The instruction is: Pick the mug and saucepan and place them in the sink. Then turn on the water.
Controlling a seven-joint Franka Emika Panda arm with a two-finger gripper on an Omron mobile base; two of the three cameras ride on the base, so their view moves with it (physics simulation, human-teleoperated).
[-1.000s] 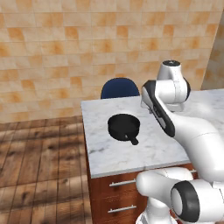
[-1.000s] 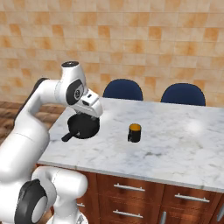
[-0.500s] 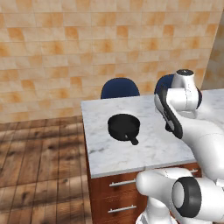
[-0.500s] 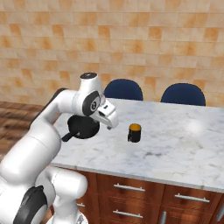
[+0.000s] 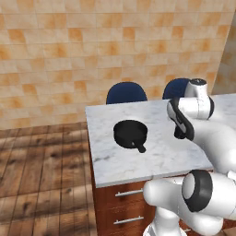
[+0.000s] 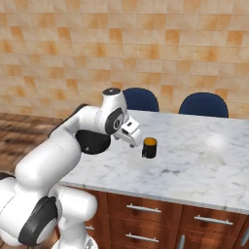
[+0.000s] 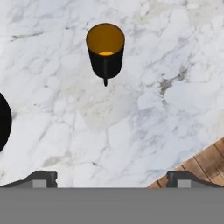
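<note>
The mug (image 6: 150,147), a small dark cup with an orange inside, stands upright on the white marble counter (image 6: 204,160). From the hand view the mug (image 7: 105,50) lies ahead of my gripper (image 7: 112,178), well beyond the fingertips (image 7: 41,176), which stand wide apart and hold nothing. My gripper (image 6: 135,141) hovers just left of the mug, a little above the counter. The black saucepan (image 5: 130,133) rests on the counter with its short handle toward the front edge; its rim (image 7: 3,122) shows at the left of the hand view. My arm half hides the saucepan (image 6: 92,143). The sink and the water are out of view.
Two blue chairs (image 6: 141,98) (image 6: 204,103) stand behind the counter. The counter's left edge drops to wooden floor (image 5: 41,170). Drawers (image 6: 146,209) run beneath the front edge. Bare marble stretches to the right of the mug.
The arm has swung right, away from above the saucepan, and the gripper now hangs beside the mug. Pan and mug have not moved.
</note>
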